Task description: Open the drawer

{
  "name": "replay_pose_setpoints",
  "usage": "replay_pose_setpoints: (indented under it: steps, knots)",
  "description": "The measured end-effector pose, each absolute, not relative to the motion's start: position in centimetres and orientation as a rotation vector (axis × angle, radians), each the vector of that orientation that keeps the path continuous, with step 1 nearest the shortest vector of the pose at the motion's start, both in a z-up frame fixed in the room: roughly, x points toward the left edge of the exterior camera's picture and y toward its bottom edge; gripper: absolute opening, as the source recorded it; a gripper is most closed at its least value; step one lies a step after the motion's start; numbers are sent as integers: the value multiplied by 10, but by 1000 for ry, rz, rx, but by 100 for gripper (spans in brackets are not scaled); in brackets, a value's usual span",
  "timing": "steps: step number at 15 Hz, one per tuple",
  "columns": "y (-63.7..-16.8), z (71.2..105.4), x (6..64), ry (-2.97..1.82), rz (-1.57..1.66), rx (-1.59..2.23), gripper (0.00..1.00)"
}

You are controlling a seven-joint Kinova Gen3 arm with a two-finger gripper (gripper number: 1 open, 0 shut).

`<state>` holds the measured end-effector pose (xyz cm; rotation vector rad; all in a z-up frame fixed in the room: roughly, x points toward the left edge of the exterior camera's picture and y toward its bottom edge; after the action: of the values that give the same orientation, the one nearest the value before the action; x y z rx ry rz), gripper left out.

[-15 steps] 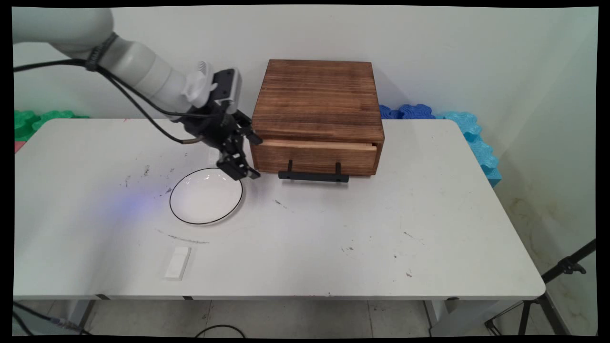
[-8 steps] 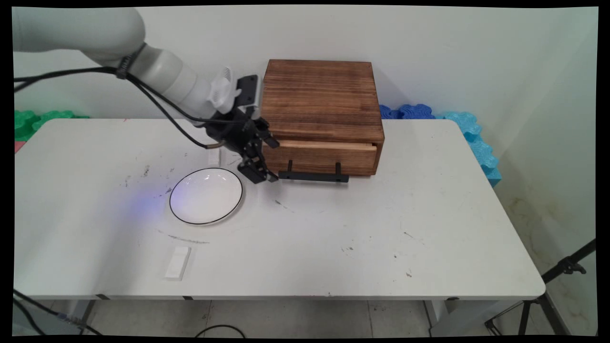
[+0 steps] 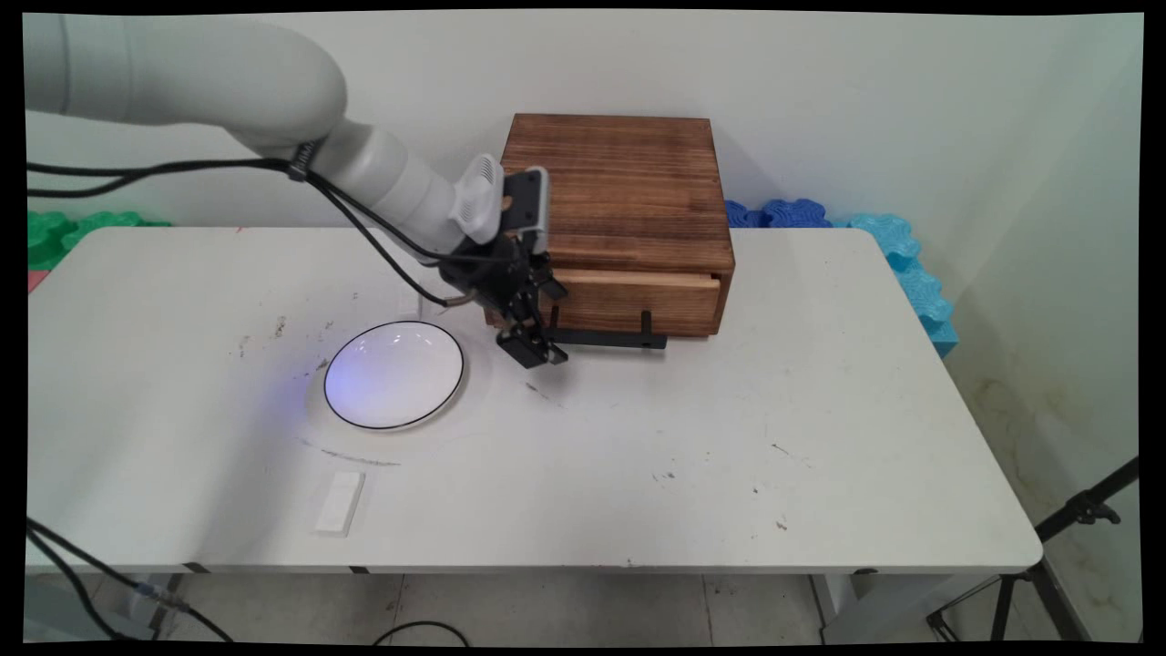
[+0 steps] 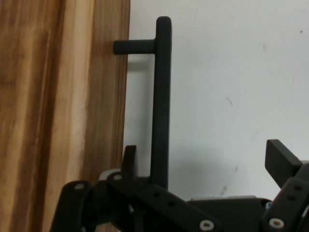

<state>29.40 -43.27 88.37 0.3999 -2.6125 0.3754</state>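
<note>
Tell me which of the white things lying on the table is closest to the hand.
The round white plate with the thin black rim, just left of the hand. The small white block lies farther off, near the table's front edge.

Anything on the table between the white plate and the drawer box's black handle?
Only the gripper, open, at the handle's left end in the main view; the plate side is bare table.

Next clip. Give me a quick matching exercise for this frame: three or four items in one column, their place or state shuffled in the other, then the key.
Items
1. claw
2. plate
3. small white block
4. wooden drawer box

Place or state
A. near the table's front edge, left of centre
B. open, at the left end of the black handle
C. at the back of the table, drawer slightly out
D. white with a thin black rim, left of the claw

Pairs: 1-B, 2-D, 3-A, 4-C
</note>
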Motion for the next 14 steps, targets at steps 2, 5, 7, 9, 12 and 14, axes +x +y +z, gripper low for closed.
replay_pose_setpoints:
  steps: [2,5,7,9,12,14]
  knots:
    - [-436,876,285,-2617,380,398,100]
    - [-439,866,276,-2621,388,400,100]
    - [-442,860,271,-2622,393,406,100]
    - [-445,853,265,-2624,397,418,100]
    - [-449,843,257,-2627,400,439,100]
    - [-451,838,254,-2629,398,449,100]
